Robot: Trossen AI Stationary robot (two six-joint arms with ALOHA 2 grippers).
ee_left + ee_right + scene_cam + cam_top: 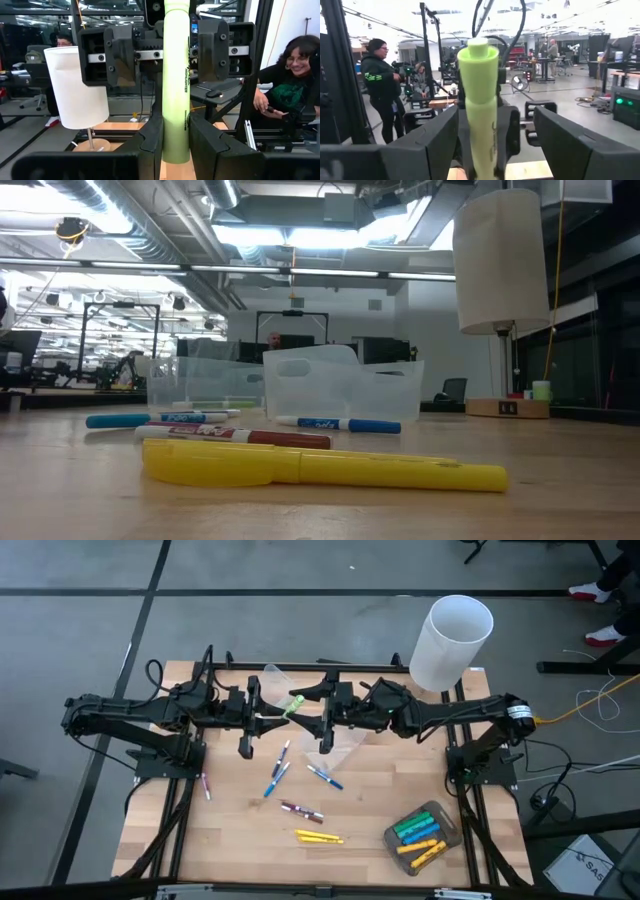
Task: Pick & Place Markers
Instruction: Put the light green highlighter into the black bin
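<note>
My left end effector [262, 718] is closed on a light-green marker [295, 703], held in the air above the far middle of the desk [230, 840]. My right end effector [322, 715] faces it with its fingers spread wide, the marker's capped end standing between them but not yet touched.

This looks like a handover. To do it well, I judge I should bring my right fingers level on the marker's free end, close squarely across the barrel, and only then loosen the left grip, so the pen does not tip or drop.

Beneath the meeting point stand clear tubs [340, 388]; I cannot tell whether anything lies in them. At about 5 o'clock on the desk a small tray [424, 836] holds green, blue and yellow markers. A tall white cylinder [450, 640] stands at about 1 o'clock, its contents hidden. Loose markers [300, 795] lie mid-desk: blue-capped white ones, two maroon ones and two yellow ones near 6 o'clock.
</note>
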